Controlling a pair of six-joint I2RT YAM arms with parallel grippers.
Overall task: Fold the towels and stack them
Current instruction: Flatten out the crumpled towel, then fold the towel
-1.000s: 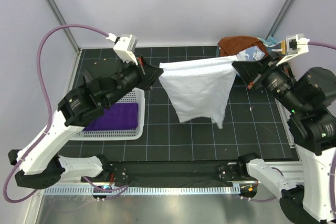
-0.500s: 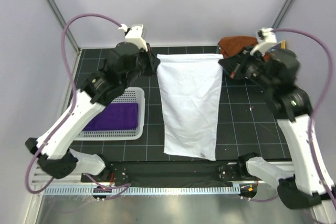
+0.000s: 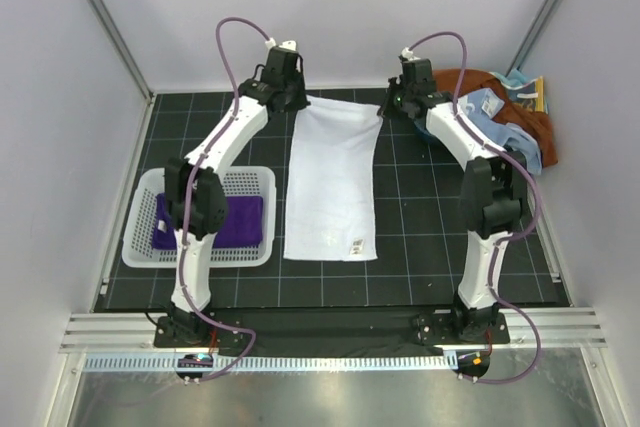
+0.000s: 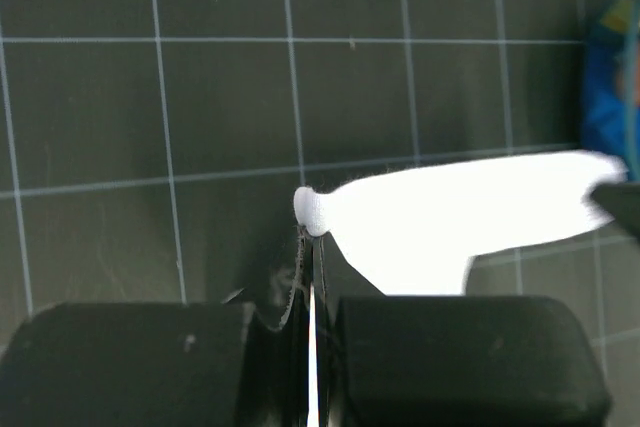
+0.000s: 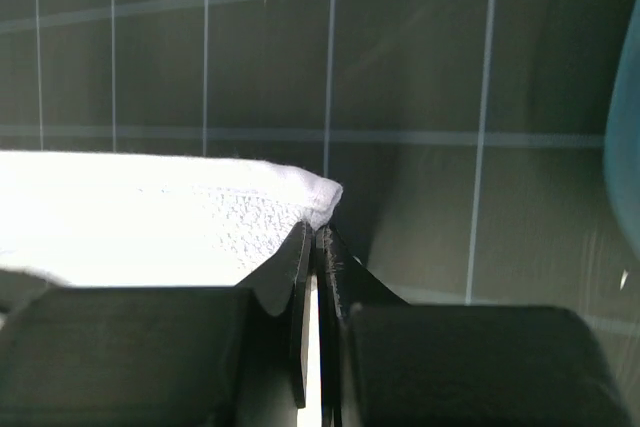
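Pinching a far corner each, left gripper (image 3: 299, 103) and right gripper (image 3: 388, 107) clamp the white towel (image 3: 332, 182), which trails nearward from them, its far end held up above the mat (image 3: 425, 237).

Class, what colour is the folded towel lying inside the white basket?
The towel is dark purple; the top external view shows it best.

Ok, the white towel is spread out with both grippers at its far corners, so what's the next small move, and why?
Probably lower both far corners to the mat, laying it flat. The white towel's far end is still held up above the mat, and the left gripper and right gripper are each shut on a far corner.
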